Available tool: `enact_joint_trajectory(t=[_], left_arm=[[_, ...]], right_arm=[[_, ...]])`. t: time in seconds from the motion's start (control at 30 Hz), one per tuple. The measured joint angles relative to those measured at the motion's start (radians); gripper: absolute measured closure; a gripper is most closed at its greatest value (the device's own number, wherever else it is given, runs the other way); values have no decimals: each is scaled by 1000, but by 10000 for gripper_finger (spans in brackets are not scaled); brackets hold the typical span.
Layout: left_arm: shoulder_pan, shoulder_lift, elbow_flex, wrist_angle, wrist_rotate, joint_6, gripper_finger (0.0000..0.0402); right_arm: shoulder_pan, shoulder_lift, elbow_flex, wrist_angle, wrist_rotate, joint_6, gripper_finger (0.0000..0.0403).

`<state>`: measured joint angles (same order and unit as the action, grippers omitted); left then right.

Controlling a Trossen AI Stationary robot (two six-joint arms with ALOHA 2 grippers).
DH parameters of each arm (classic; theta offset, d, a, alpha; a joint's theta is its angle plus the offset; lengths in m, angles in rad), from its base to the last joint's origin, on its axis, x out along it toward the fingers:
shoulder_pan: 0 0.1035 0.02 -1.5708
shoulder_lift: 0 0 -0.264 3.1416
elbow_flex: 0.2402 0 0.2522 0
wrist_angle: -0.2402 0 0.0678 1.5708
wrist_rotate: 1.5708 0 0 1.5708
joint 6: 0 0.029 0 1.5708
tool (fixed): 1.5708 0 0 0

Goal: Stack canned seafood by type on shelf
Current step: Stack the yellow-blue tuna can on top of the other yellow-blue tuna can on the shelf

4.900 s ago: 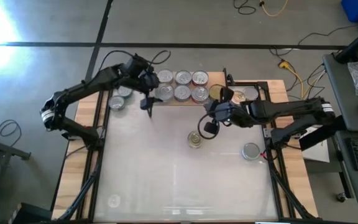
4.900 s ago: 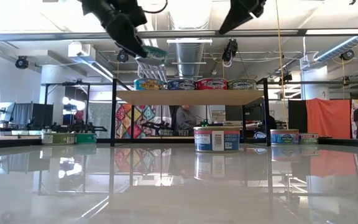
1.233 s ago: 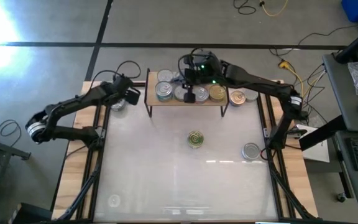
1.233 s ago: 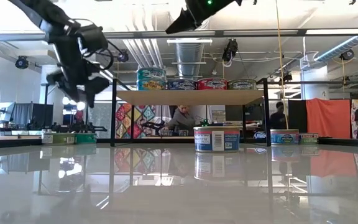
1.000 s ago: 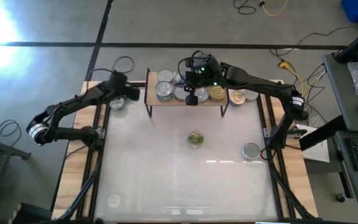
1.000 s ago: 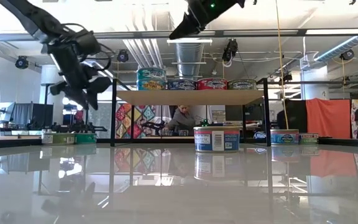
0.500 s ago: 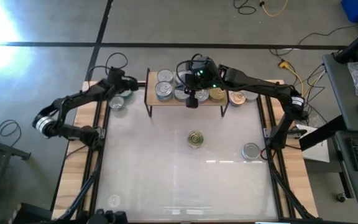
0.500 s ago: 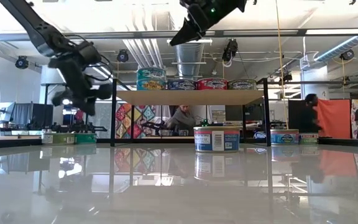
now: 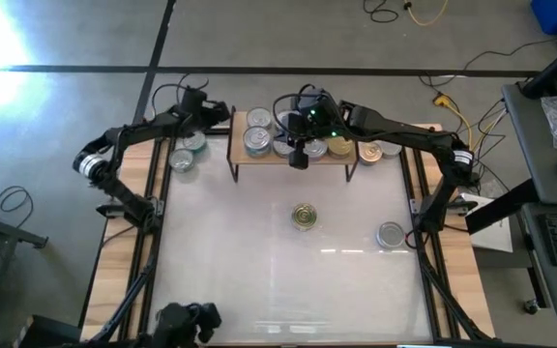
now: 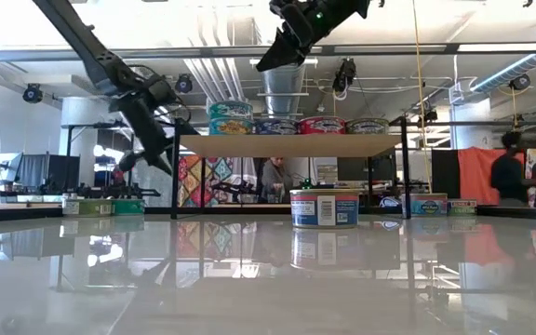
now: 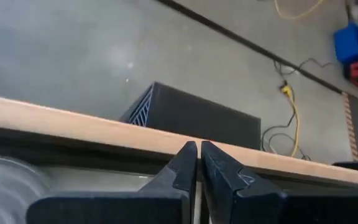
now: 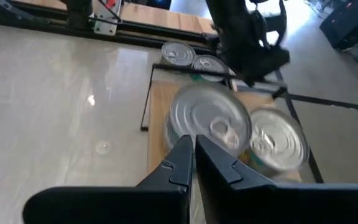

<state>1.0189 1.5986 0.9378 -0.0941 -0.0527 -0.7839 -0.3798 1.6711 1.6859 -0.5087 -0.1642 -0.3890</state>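
The shelf (image 9: pixel 288 157) stands at the table's far edge with several silver-topped and gold-topped tins of canned seafood (image 9: pixel 255 142) on it; in the low view one pair is stacked at its left end (image 10: pixel 231 115). My right gripper (image 9: pixel 298 158) hovers shut above the shelf's tins (image 12: pixel 210 127), well clear of them (image 10: pixel 266 63). My left gripper (image 9: pixel 222 113) is shut and empty beside the shelf's far left corner, its tips (image 11: pixel 197 155) facing the table's wooden far edge. One tin (image 9: pixel 304 216) sits on its base mid-table, another (image 9: pixel 391 234) at the right.
Two tins (image 9: pixel 187 152) stand left of the shelf and two more (image 9: pixel 379 150) right of it. A dark object (image 9: pixel 187 324) shows at the table's near edge. People (image 10: pixel 508 172) move in the room beyond the table.
My left gripper has swung toward the table's far edge and leftward to the shelf's left end, sinking a little and rolling about its own axis, and its fingers have shut on nothing. One tin has come down onto another at the shelf's left end; the other tins have kept their places.
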Motion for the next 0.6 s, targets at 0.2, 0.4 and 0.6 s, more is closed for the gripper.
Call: enact_joint_trajectory(t=[0.2, 0.4, 0.6], left_arm=[[-4, 69, 100, -216, -225, -287, 395], [-28, 69, 71, -346, -377, -621, 395], [-38, 67, 20, -382, -464, -821, 395]], right_arm=[[1, 0, 0, 5, 0, 40, 390], [2, 0, -1, -10, 0, 50, 390], [2, 0, -1, -10, 0, 66, 390]])
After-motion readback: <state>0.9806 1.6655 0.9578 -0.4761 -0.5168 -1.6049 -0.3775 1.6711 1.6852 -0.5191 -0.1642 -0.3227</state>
